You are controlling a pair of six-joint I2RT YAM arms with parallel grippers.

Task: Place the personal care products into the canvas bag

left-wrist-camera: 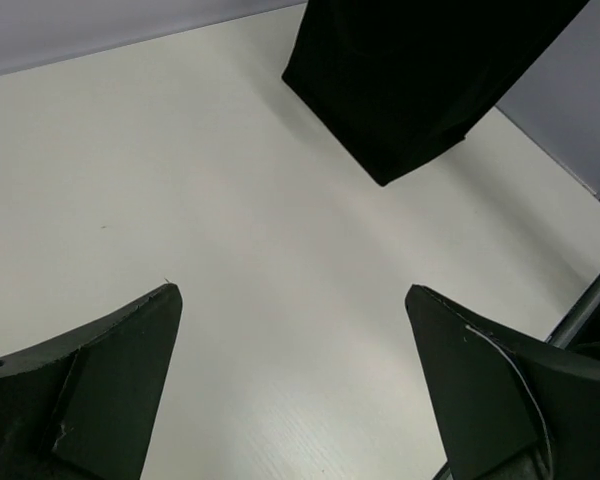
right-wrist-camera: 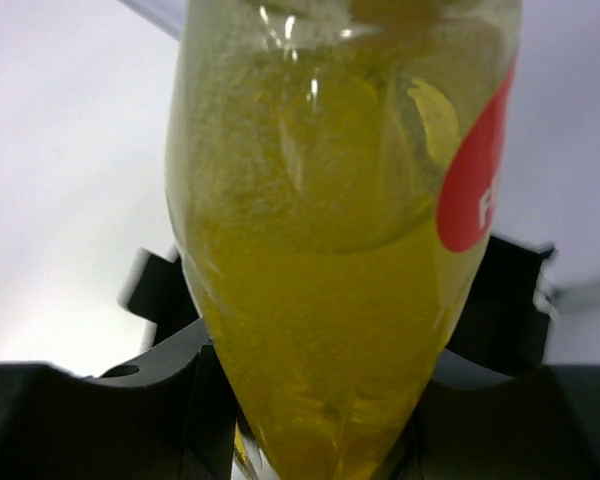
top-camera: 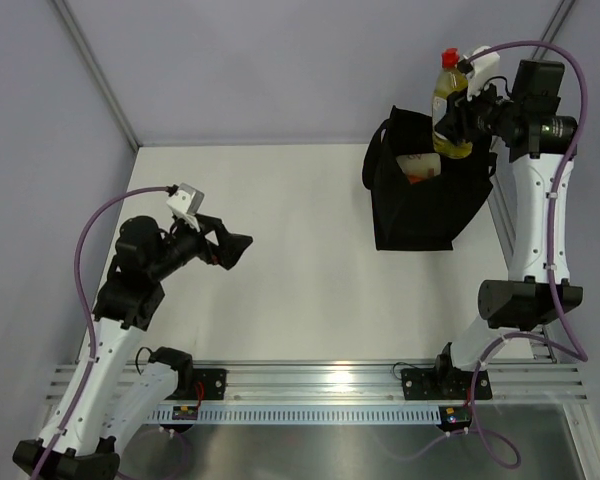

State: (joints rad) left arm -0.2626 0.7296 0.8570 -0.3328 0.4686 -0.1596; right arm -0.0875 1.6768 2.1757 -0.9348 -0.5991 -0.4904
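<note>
The black canvas bag [top-camera: 416,205] stands open at the far right of the white table and also shows as a dark block, the canvas bag [left-wrist-camera: 420,80], in the left wrist view. Inside its mouth I see a pale product with an orange patch [top-camera: 420,167]. A clear yellow bottle [top-camera: 450,125] with a red cap hangs upright above the bag's far right rim, my right gripper [top-camera: 470,108] shut on it. Up close the yellow bottle [right-wrist-camera: 330,250] fills the right gripper [right-wrist-camera: 325,400]. My left gripper [top-camera: 236,250] hovers over the table's left side, open and empty, its fingers [left-wrist-camera: 100,380] wide apart.
A slotted metal rail [top-camera: 320,385] runs along the near edge between the arm bases. Grey walls close the back and sides, with a slanted frame post [top-camera: 95,70] at the far left. Bare white tabletop [left-wrist-camera: 280,250] lies between the left gripper and the bag.
</note>
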